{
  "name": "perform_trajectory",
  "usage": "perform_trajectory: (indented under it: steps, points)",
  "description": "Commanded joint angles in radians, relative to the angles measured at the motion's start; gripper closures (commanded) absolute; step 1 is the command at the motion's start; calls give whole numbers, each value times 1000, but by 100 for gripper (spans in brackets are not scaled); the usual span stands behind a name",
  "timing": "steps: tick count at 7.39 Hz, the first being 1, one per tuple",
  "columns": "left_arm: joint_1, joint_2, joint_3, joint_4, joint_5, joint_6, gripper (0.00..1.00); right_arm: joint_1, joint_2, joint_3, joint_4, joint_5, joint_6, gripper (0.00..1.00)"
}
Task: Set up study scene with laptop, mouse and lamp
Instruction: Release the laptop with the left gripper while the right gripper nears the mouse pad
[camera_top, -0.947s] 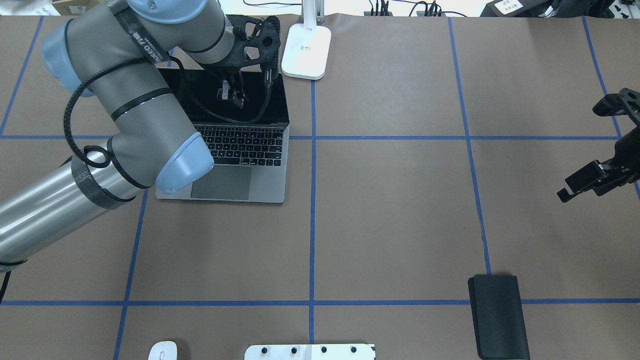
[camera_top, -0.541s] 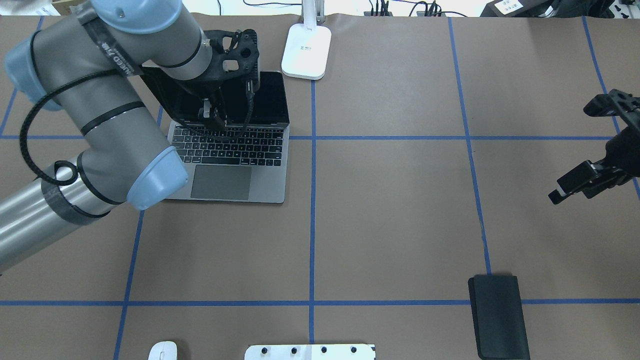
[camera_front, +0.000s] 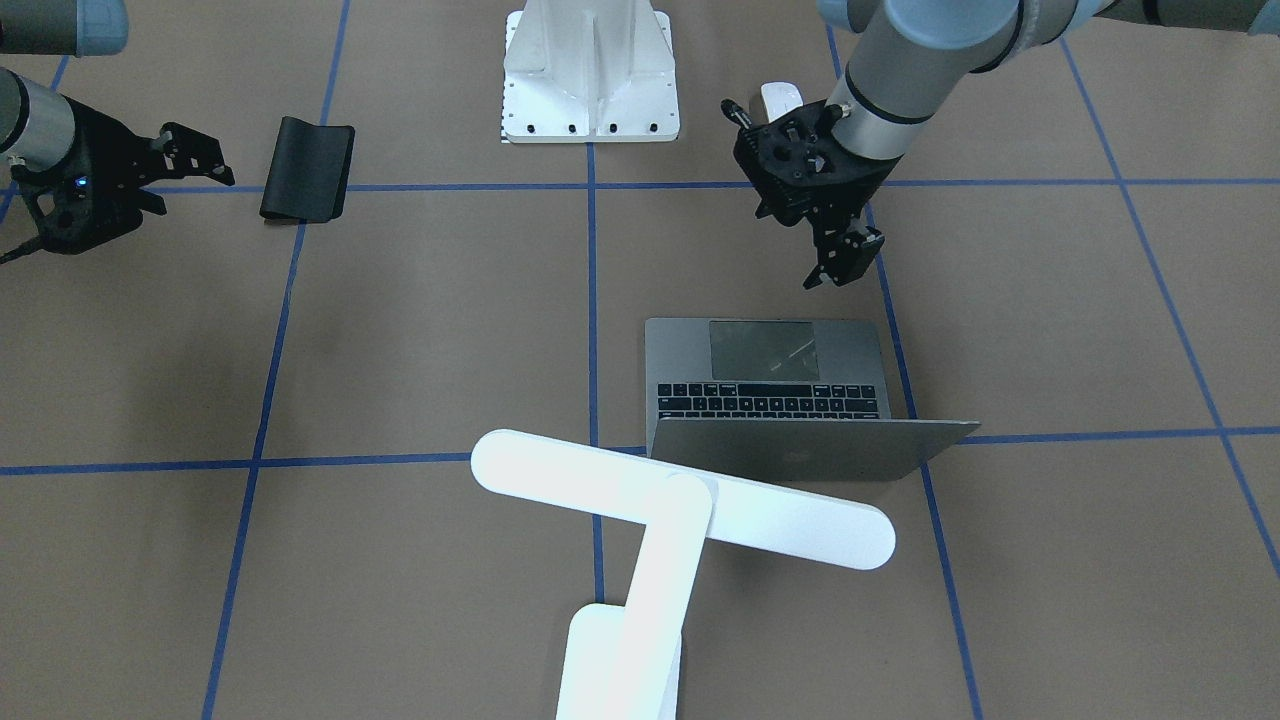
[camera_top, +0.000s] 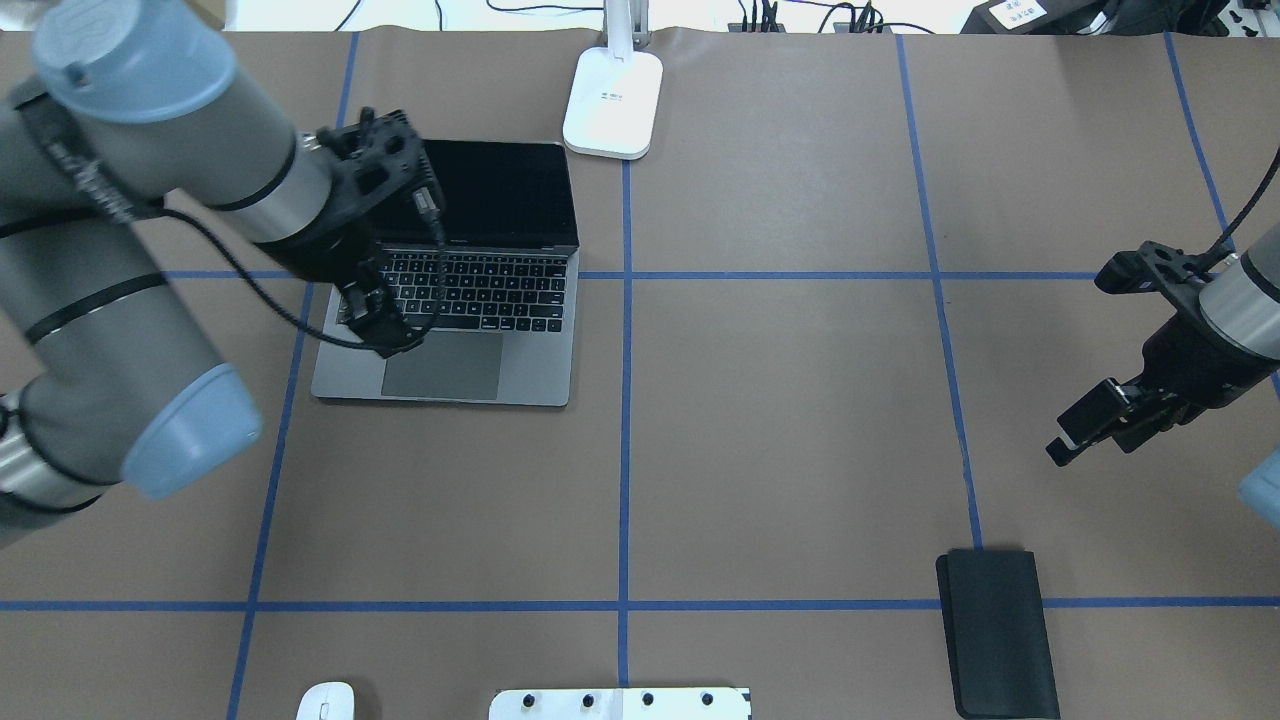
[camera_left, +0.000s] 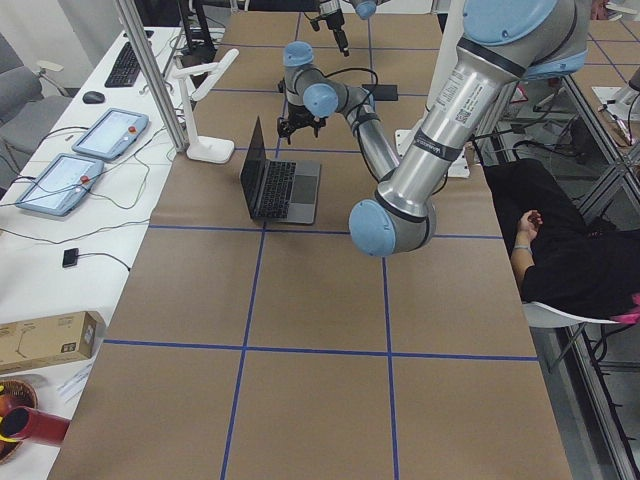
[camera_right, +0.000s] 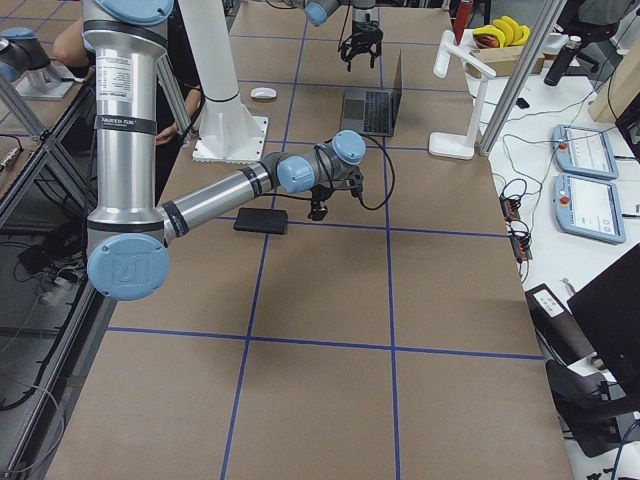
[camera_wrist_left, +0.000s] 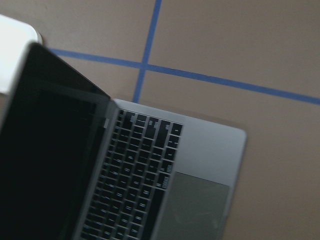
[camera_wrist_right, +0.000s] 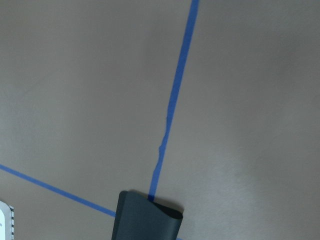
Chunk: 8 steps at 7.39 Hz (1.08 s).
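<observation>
- Hovering over the open laptop (camera_top: 445, 365) at upper left, your left pincer (camera_top: 378, 325) looks wide open and empty.
- The right pincer is wide open, at the right edge.
- Lamp (camera_top: 612, 100) stands top centre; mouse (camera_top: 326, 702) lies bottom left on the counter (camera_top: 780, 420).

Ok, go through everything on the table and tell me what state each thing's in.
laptop: open, screen dark.
lamp: upright; lit or not, unclear.
mouse: resting flat, untouched.
black mat: folded over, untouched.
left gripper: empty; wide open.
right gripper: empty; wide open.
</observation>
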Motion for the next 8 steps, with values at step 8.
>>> perform_trajectory:
  steps: [8]
  points:
    - [17,358,-229,-10,-50,-578,0,-277,-211,-130,822,-208,742,2]
